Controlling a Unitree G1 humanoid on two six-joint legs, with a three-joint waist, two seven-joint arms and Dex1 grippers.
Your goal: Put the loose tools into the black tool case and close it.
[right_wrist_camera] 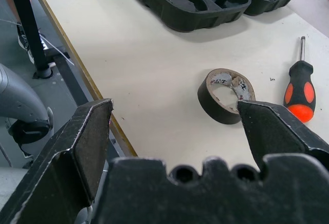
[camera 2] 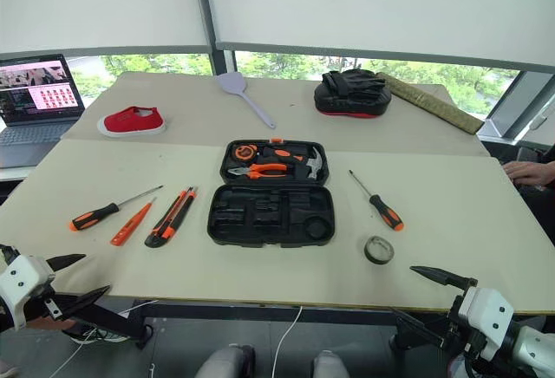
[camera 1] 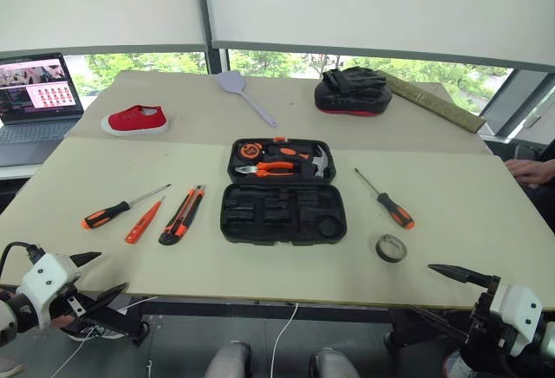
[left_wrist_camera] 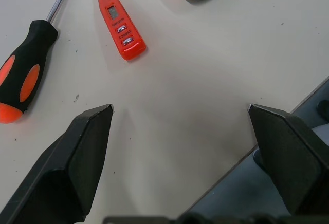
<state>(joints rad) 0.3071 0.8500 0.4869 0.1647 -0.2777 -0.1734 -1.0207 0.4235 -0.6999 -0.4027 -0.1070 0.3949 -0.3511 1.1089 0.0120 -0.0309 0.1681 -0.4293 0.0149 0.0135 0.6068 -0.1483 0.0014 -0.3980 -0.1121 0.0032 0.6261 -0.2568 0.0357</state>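
Note:
The black tool case (camera 1: 282, 241) lies open in the middle of the table; its far half holds pliers, a hammer and a tape measure. To its left lie a screwdriver (camera 1: 113, 211), a slim orange tool (camera 1: 143, 222) and a utility knife (camera 1: 182, 216). On its right are a second screwdriver (camera 1: 392, 206) and a dark tape roll (camera 1: 391, 248). My left gripper (camera 1: 108, 274) hangs open at the front left edge, near the screwdriver handle (left_wrist_camera: 23, 75) and the slim tool (left_wrist_camera: 119, 26). At the front right edge my right gripper (camera 1: 421, 288) is open, just short of the tape roll (right_wrist_camera: 226, 95).
On the far table lie a grey spatula (camera 1: 245, 94), a red shoe (camera 1: 134, 120), a black-and-red mitt (camera 1: 351, 92) and a long olive bar (camera 1: 434, 101). A laptop (camera 1: 35, 92) stands at the far left. A person's hand (camera 1: 529, 170) rests at the right edge.

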